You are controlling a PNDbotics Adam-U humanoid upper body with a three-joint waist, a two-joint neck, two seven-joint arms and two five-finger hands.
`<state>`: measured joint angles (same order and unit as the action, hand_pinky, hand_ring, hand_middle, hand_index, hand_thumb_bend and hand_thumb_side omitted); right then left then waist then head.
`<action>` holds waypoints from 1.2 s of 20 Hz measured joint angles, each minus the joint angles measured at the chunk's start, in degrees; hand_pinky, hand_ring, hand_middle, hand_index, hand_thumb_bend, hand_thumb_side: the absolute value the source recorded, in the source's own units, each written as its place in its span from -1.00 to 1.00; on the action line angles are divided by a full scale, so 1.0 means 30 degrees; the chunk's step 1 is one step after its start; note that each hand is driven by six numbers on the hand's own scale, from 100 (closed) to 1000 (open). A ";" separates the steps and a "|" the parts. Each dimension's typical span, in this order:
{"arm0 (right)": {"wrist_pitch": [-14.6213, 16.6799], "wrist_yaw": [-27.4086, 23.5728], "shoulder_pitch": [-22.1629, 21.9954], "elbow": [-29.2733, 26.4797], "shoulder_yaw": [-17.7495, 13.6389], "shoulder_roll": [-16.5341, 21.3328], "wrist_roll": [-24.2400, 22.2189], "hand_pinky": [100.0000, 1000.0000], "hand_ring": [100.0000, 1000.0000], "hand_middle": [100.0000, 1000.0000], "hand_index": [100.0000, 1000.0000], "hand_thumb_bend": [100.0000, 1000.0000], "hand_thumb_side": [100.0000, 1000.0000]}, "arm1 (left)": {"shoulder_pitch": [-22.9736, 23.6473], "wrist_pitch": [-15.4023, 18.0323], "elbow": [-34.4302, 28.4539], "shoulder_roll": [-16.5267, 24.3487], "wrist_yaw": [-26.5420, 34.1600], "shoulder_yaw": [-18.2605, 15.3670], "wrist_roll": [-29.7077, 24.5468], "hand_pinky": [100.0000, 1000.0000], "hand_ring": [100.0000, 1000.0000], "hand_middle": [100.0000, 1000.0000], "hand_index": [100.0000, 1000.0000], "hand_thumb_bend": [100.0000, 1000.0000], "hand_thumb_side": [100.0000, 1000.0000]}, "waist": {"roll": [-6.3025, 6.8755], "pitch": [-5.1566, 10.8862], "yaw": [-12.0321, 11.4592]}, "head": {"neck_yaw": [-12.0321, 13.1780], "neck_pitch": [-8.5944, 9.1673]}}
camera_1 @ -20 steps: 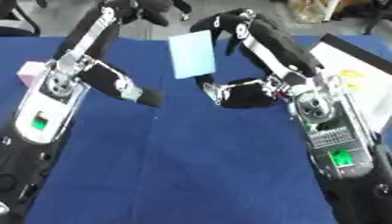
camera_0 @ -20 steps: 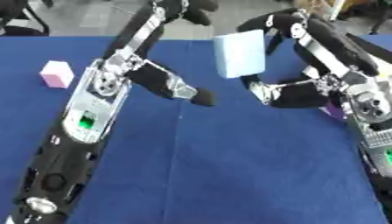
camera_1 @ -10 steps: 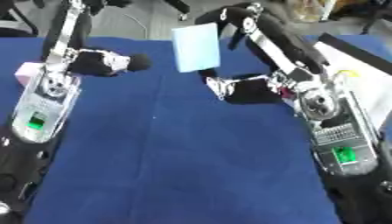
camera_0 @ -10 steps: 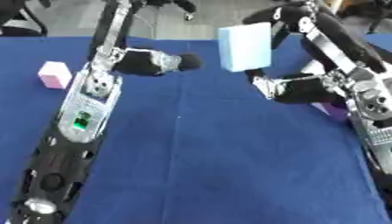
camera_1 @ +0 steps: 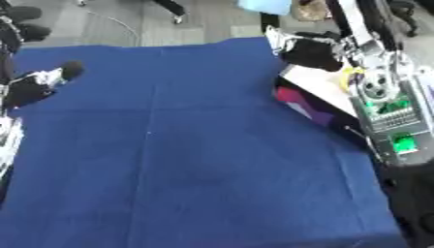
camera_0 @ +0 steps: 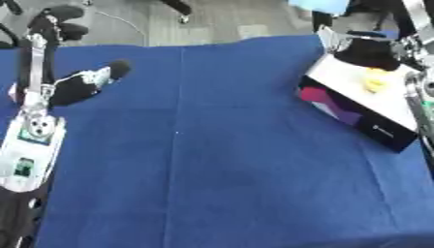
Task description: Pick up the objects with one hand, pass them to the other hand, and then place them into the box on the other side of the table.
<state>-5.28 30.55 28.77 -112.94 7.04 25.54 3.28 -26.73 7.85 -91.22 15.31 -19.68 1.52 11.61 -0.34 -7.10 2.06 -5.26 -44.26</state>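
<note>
1. Left arm first: your left hand [camera_0: 81, 86] sits at the left edge of the table [camera_0: 220, 160], drawn back toward your side. It looks empty, with nothing between its fingers, but whether they are curled or relaxed I cannot tell. Parked there, it leaves the middle of the blue cloth free for the other arm.

2. Middle of the table: only bare blue cloth shows between the two arms. No loose object lies there for you to pick up.

3. Box [camera_0: 366, 109]: it stands at the right side of the table, turned at an angle, with a white inside and a dark outer wall bearing pink and purple shapes. A small yellow thing [camera_0: 374, 85] lies inside it. This is the drop-off on the right, so the placing falls to your right arm.

4. Light blue block [camera_1: 264, 6]: it shows at the top edge, up off the table and above the far end of the box. It is cut off by the view's edge.

5. Right hand [camera_1: 315, 52]: a dark mass over the far corner of the box, just below the block. I cannot make out how its fingers stand, or whether they have the block. Judging by the height, the block is being carried over the box wall and is not yet lowered in.
</note>
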 measured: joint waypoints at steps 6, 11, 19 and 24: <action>-0.1476 -0.0099 -0.1406 0.2353 -0.2364 0.2334 0.1619 -0.21 0.46 -0.15 -0.30 -1.00 -1.00 | 0.2646 -0.0524 -0.1541 0.0175 -0.0390 -0.1564 0.1444 0.33 0.16 0.36 0.41 0.79 -0.04 | 0.0093 -0.0032 -0.0733 | -0.2045 -0.0002; -0.2940 -0.1424 -0.1782 0.4775 -0.4010 0.3963 0.2646 -0.21 0.48 -0.15 -0.29 -1.00 -0.91 | 0.4078 -0.0611 -0.3477 -0.0226 -0.0630 -0.1708 0.1896 0.33 0.15 0.36 0.42 0.79 -0.03 | 0.0216 -0.0245 -0.1371 | -0.3236 -0.0001; -0.5513 -0.2777 -0.0320 0.8976 -0.2750 0.4968 0.2100 -0.09 0.51 -0.08 -0.18 -1.00 -0.83 | 0.4083 -0.0778 -0.4523 -0.0619 -0.0692 -0.1609 0.1690 0.34 0.15 0.36 0.42 0.78 -0.02 | 0.0216 -0.0398 -0.2159 | -0.4196 -0.0001; -0.6971 -0.1813 0.0772 1.1375 -0.1483 0.4947 0.0786 0.01 0.54 0.01 -0.06 -0.98 -0.68 | 0.4061 -0.0765 -0.4722 -0.0690 -0.0738 -0.1495 0.1464 0.34 0.15 0.36 0.42 0.78 -0.01 | 0.0216 -0.0398 -0.2262 | -0.4534 -0.0001</action>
<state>-26.19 25.12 31.09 -78.81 2.59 40.38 5.64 -14.55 5.56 -105.38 13.24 -21.89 -2.97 16.00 0.31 -8.29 -4.73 -18.86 -44.27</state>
